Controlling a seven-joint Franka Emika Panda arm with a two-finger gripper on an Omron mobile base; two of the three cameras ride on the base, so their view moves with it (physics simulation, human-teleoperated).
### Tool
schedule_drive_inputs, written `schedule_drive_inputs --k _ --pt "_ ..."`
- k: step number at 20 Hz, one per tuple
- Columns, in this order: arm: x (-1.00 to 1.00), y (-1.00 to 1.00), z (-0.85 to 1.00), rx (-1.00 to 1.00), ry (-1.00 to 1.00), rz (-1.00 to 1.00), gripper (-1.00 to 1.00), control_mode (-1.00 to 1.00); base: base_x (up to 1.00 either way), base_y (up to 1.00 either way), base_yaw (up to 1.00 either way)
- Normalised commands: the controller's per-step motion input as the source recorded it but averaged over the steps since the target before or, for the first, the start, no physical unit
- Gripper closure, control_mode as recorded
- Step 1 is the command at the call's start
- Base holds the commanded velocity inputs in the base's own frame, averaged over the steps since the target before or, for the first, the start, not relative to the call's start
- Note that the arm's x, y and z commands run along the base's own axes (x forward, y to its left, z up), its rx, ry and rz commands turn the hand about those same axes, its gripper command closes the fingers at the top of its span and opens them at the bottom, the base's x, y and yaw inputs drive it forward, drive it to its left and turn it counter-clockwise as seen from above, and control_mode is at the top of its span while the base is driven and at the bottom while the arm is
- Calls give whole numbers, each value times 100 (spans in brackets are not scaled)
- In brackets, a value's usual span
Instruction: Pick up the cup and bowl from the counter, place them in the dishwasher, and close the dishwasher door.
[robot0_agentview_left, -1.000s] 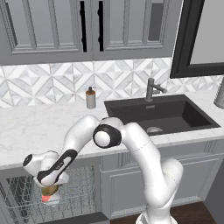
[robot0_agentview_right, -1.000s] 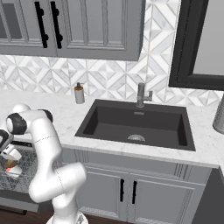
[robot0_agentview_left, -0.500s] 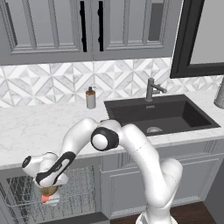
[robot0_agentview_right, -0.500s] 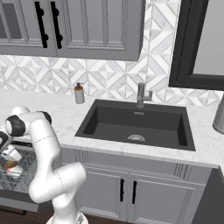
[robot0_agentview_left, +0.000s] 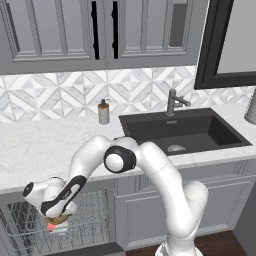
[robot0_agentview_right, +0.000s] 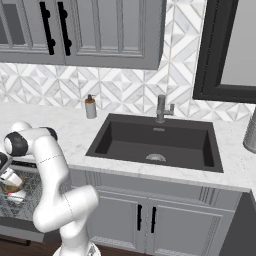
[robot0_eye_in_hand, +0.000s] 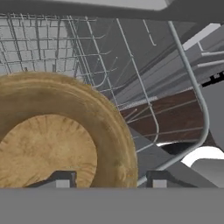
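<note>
One brown bowl (robot0_eye_in_hand: 52, 144) sits clamped by its rim in the hand (robot0_agentview_left: 56, 219), low over the dishwasher's wire rack (robot0_agentview_left: 90, 220). One white cup (robot0_agentview_left: 56, 228) lies in that rack just beneath the bowl.

The hand is covering most of the bowl (robot0_agentview_left: 58, 219) and the cup (robot0_agentview_left: 56, 228) down in the dishwasher (robot0_agentview_left: 95, 224) rack, the hand view's left edge is cutting the bowl off, and the gripper (robot0_eye_in_hand: 109, 178) fingertips are too buried to judge
</note>
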Motion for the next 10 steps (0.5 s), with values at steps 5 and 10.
schedule_drive_inputs --k 5,10 --pt "0 0 12 2 -6 0 -100 -100 0 0 0" --pt "-20 0 49 14 -10 0 -100 -100 0 0 0"
